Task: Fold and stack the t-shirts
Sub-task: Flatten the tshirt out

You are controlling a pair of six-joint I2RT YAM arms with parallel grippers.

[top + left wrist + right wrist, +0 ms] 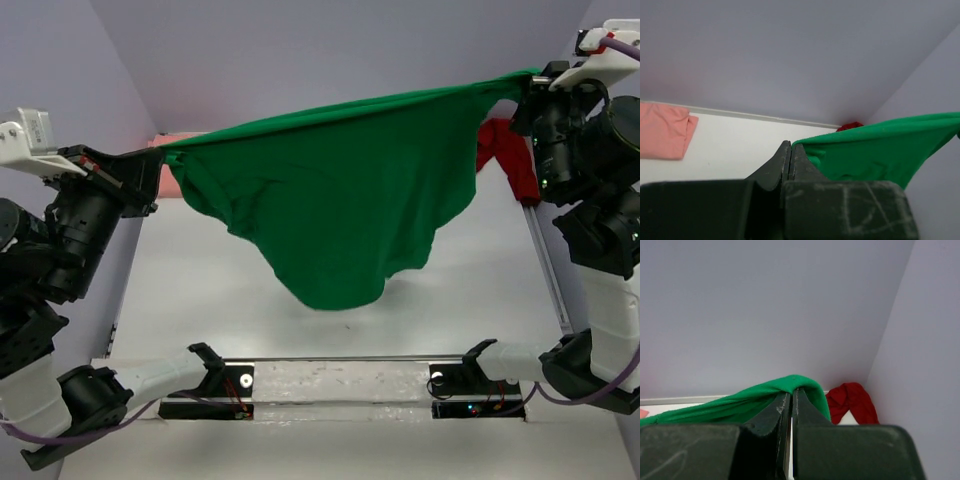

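The bright green t-shirt (340,200) hangs in the air, stretched between both arms and sagging to a point over the table's middle. My left gripper (168,157) is shut on its left corner; in the left wrist view the green t-shirt (880,150) runs off to the right of the closed fingertips (790,146). My right gripper (530,77) is shut on the other corner, and the green cloth (790,385) drapes over its tips (791,391). The dark red t-shirt (508,152) lies crumpled in the far right corner. The salmon-pink t-shirt (662,131) lies flat at the far left.
The white table (200,290) is boxed in by grey walls at the back and both sides. A metal rail (340,375) with both arm bases runs along the near edge. Another rail (548,260) lines the right side.
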